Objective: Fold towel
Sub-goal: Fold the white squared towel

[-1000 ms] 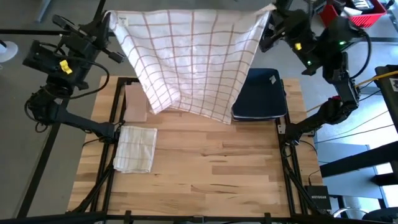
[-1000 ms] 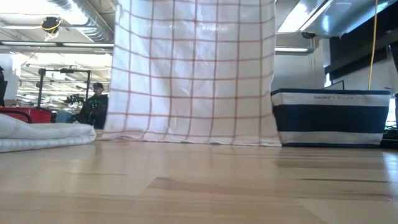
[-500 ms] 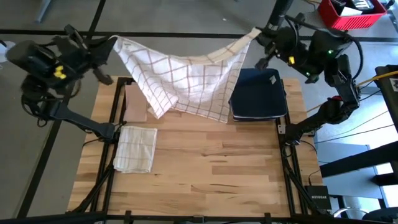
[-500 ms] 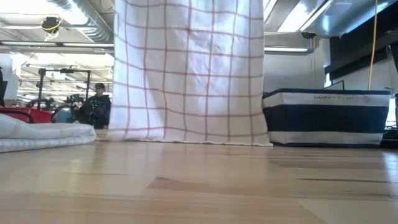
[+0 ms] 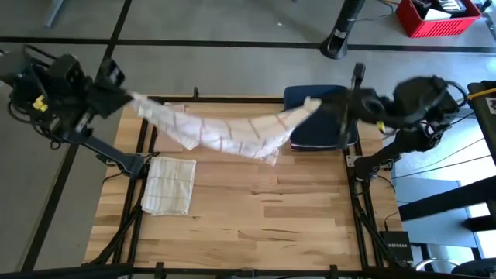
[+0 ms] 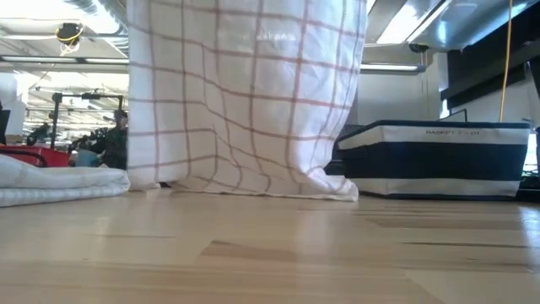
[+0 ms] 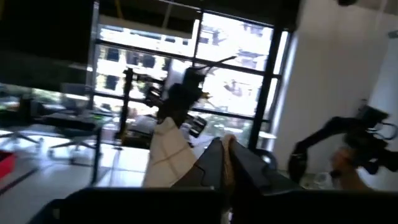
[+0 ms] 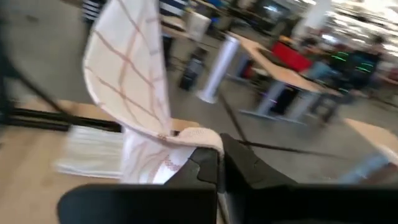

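High view: both arms are coming down fast with the towel (image 5: 221, 133), which a second ago was hanging tall and spread between them and is now sagging in a low band across the far part of the table (image 5: 256, 209). The left gripper (image 5: 124, 97) is pinching one corner at the far left edge, the right gripper (image 5: 325, 108) the other corner over the basket (image 5: 319, 122) — each clamped on cloth, fingers closed tight in the wrist views. In the low view the hem is now bunching on the wood and curling forward, where earlier it was just brushing the surface. That suggests the lay-down is under way — the towel is being dropped flat so a fold can begin, though the blur makes the exact drape hard to read. A folded towel (image 5: 169, 184) is lying near the left edge, well apart.
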`<state>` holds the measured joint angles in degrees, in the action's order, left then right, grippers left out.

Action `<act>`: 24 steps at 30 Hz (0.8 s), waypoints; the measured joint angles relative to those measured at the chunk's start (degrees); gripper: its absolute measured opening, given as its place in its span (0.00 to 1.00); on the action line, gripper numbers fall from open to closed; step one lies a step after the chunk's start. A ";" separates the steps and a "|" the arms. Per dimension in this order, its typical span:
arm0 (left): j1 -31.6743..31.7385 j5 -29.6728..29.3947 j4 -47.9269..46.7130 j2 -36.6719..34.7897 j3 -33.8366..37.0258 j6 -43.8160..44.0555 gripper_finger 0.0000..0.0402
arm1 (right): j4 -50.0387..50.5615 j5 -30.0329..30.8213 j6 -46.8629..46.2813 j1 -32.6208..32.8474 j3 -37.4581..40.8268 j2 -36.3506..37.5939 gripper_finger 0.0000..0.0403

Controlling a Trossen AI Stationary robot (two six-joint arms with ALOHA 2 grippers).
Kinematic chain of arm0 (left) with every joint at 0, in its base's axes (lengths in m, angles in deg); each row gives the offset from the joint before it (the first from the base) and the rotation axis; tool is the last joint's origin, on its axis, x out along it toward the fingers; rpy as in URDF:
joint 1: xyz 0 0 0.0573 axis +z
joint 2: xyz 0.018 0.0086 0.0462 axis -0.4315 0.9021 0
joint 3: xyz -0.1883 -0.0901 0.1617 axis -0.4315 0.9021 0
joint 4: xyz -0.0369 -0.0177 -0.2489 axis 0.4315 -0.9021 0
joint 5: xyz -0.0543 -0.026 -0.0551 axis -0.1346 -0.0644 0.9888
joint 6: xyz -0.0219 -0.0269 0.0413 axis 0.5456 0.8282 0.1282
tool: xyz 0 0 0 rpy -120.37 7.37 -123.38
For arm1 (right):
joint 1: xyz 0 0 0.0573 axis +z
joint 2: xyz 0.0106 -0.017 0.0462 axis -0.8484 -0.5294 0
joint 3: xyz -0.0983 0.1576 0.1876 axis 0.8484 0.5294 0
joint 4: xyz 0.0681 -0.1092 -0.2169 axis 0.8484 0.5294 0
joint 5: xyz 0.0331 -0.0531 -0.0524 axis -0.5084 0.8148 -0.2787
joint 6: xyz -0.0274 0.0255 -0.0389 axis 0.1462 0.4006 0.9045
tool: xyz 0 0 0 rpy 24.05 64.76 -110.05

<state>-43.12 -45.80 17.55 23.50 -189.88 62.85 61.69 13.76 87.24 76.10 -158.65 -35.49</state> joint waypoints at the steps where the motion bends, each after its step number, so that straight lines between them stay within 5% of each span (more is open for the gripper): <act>1: -0.69 1.91 0.06 0.49 -0.02 0.87 0.00 | -0.02 -0.01 -0.55 2.20 0.00 -0.02 0.02; 9: -9.87 5.67 5.60 7.19 0.09 -3.00 0.00 | -7.27 2.89 0.19 20.14 0.00 -0.61 0.01; 14: -16.79 5.58 19.19 10.62 0.09 -12.83 0.00 | -22.59 8.34 12.18 29.16 -0.02 -1.87 0.02; 24: -23.45 -11.64 35.61 11.30 0.05 -35.30 0.00 | -58.03 21.19 48.49 34.47 -0.04 -4.22 0.02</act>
<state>-66.57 -57.43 53.16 34.80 -189.83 27.55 3.66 34.95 135.73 110.57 -158.70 -39.71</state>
